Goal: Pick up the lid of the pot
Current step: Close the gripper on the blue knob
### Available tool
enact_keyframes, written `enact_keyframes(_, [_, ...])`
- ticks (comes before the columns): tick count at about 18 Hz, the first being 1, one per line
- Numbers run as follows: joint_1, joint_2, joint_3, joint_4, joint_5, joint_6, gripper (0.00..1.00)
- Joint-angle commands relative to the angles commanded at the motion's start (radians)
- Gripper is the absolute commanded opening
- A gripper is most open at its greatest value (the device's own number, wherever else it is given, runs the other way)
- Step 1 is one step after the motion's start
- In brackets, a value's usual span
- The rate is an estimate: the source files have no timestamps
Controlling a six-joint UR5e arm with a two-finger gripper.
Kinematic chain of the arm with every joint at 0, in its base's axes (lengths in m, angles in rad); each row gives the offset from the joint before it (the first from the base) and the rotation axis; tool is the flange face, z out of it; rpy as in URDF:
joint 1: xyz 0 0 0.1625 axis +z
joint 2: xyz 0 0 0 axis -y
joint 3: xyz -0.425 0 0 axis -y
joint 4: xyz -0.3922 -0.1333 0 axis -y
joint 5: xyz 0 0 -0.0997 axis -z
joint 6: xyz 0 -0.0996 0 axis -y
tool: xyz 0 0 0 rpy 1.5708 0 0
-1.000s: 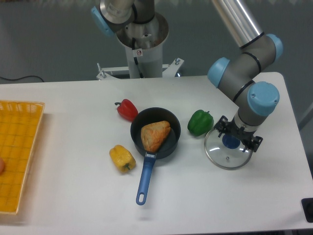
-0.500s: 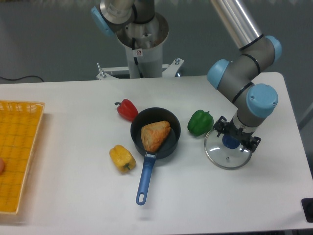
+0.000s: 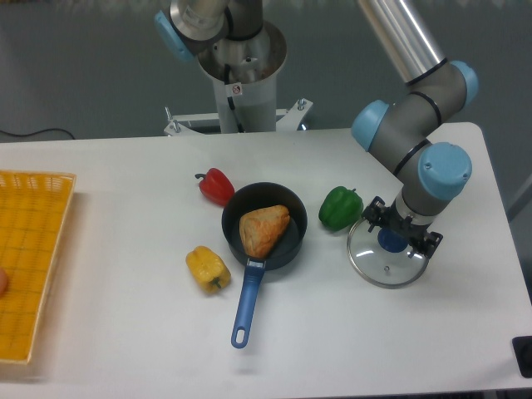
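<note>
Wide apart, the jaws of the gripper straddle the blue knob of the pot lid beneath them; a sound lift calls for centering, closing squarely, then rising level, clear of the green pepper beside the jaws.

blue pan handle, green pepper, red pepper, yellow pepper

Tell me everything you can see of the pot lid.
The pot lid is round and see-through, seemingly glass, with a thin grey rim, a blue knob and a small dot, perhaps a vent. It lies knob up on the white table, beside the green pepper. The open gripper partly hides it; whether they touch, I cannot tell.
</note>
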Motion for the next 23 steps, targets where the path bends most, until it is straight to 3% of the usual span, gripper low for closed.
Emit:
enact_keyframes(7, [0.0, 0.0, 0.0, 0.002, 0.002, -0.003, 1.0])
enact_keyframes(8, [0.0, 0.0, -0.002, 0.002, 0.002, -0.006, 0.95])
enact_keyframes(17, [-0.002, -0.002, 0.0, 0.008, 0.002, -0.009, 0.91])
enact_keyframes(23, [-0.003, -0.002, 0.0, 0.009, 0.002, -0.011, 0.67])
